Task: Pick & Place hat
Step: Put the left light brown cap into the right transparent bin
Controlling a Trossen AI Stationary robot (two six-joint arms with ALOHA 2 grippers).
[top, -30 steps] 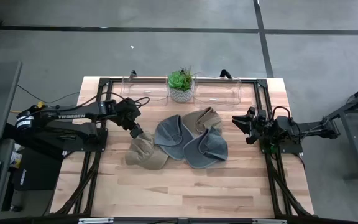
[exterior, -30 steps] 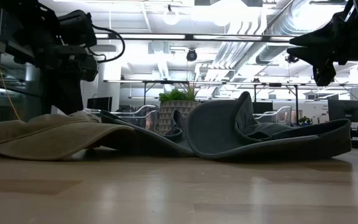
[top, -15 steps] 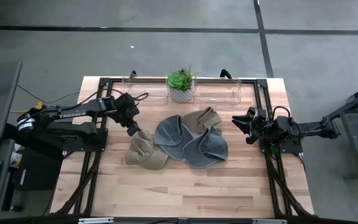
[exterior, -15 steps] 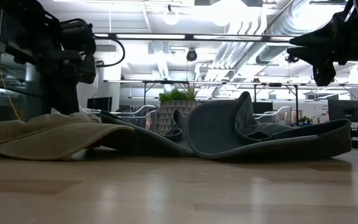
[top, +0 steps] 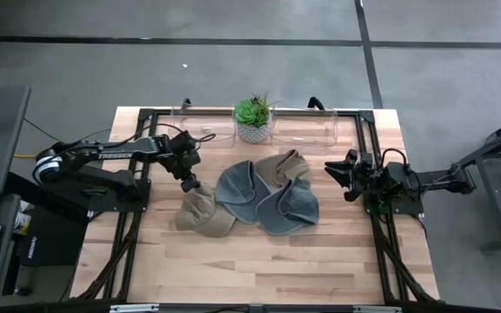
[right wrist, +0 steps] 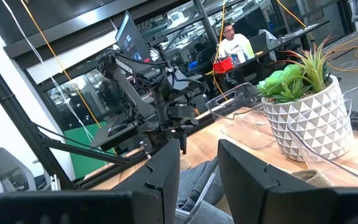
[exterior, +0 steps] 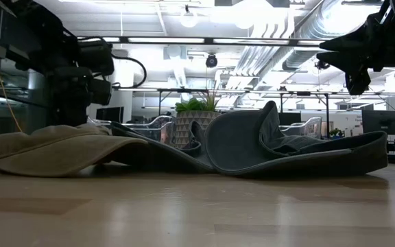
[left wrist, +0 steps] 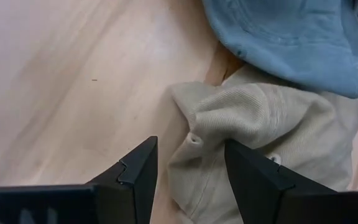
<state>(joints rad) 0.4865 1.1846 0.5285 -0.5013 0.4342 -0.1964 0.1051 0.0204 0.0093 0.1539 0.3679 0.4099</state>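
Observation:
Several hats lie in a loose pile on the wooden table (top: 259,261). A beige hat (top: 203,213) is at the left. A grey-blue hat (top: 237,191) overlaps its right edge. A second beige hat (top: 287,165) and a second grey-blue hat (top: 287,210) lie to the right. My left gripper (top: 190,184) is open and points down over the beige hat's far-left edge. In the left wrist view (left wrist: 190,152) its fingers stand either side of a crumpled fold (left wrist: 197,118) of that hat. My right gripper (top: 337,172) is open and empty, raised right of the pile.
A potted plant (top: 252,120) in a white pot stands at the far edge between two clear plastic bins (top: 200,129) (top: 307,129). Bare wood lies toward the near edge. In the right wrist view a person (right wrist: 235,42) sits in the room beyond the table.
My left gripper has come down a little over the beige hat's far-left edge. The hats have kept still.

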